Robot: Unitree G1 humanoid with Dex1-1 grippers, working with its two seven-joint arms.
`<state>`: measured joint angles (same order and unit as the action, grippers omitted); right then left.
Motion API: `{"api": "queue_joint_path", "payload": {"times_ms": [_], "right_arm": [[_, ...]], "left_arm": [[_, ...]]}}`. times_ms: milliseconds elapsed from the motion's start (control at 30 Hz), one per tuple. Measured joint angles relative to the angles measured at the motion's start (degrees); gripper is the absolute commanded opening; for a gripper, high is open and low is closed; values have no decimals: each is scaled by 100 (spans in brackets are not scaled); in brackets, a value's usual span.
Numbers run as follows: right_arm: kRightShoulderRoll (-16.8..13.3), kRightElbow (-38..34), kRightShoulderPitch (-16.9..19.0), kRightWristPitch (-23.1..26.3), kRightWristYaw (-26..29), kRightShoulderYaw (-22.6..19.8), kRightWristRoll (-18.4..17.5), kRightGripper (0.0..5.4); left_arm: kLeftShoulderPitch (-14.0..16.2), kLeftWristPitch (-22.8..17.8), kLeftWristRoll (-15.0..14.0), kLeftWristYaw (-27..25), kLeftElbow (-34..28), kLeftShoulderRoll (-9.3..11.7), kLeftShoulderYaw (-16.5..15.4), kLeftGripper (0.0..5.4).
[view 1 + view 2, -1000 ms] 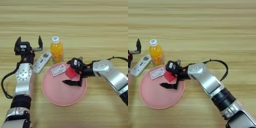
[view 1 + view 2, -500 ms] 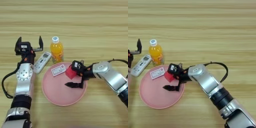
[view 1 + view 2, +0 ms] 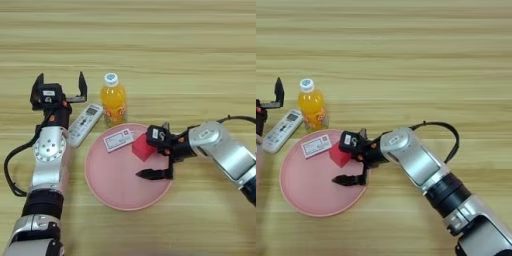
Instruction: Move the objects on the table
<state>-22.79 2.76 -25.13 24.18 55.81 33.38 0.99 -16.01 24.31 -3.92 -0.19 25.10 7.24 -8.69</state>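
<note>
Red cube [image 3: 143, 148] now lies on pink plate [image 3: 112, 185] — right gripper [image 3: 156, 156] spread.

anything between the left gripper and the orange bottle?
Yes: a white remote lies slantwise on the table between the left gripper and the bottle, clearest in the left eye view.

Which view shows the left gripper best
The left eye view: the whole left gripper appears, open, beside the remote. The right eye view catches only one finger at its left edge.

Right hand [image 3: 152, 155] spread open beside red cube [image 3: 143, 148] on pink plate [image 3: 112, 187].
</note>
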Motion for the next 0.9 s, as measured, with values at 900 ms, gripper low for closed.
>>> {"api": "queue_joint_path", "payload": {"times_ms": [900], "right_arm": [[-1495,-465,510,-536,903,-451,-45,540]], "left_arm": [[-1,5,1,8,27,-10,0,539]]}}
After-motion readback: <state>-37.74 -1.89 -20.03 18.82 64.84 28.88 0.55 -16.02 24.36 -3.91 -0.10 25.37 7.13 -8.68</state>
